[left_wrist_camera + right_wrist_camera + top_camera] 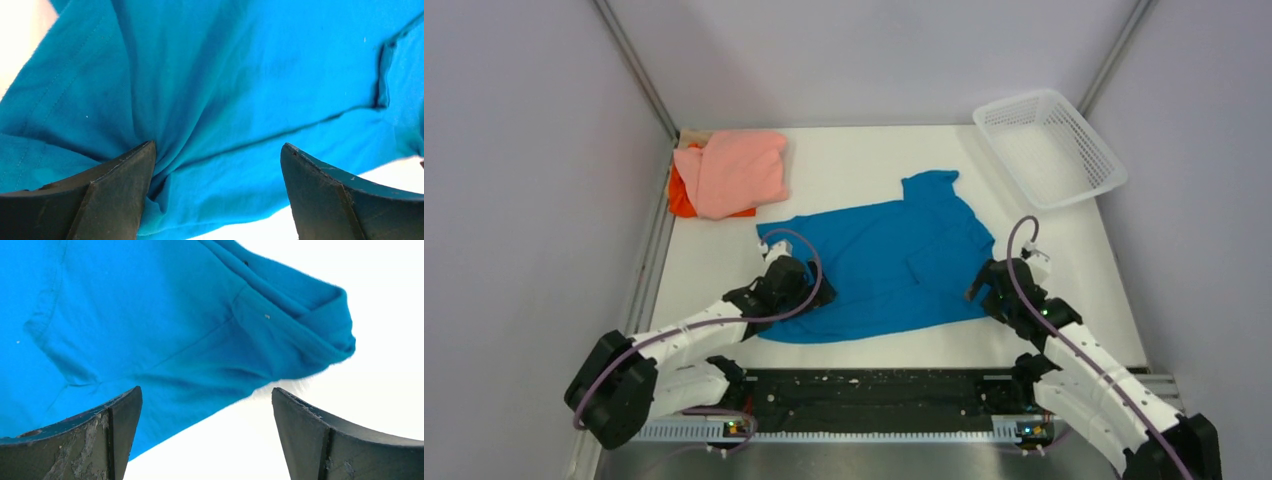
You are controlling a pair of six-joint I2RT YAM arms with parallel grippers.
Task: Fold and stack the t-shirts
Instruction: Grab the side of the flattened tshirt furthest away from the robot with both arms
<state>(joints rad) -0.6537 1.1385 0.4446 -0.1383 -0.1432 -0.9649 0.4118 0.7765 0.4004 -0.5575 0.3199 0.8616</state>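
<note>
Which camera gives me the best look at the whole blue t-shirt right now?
Top external: it shows the entire blue t-shirt spread on the table, outline included. The left wrist view shows only wrinkled cloth close up. The right wrist view shows just part of the shirt and some bare table.

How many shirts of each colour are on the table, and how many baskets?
blue t-shirt: 1
salmon-pink t-shirt: 1
orange t-shirt: 1
white basket: 1
Total: 4
</note>
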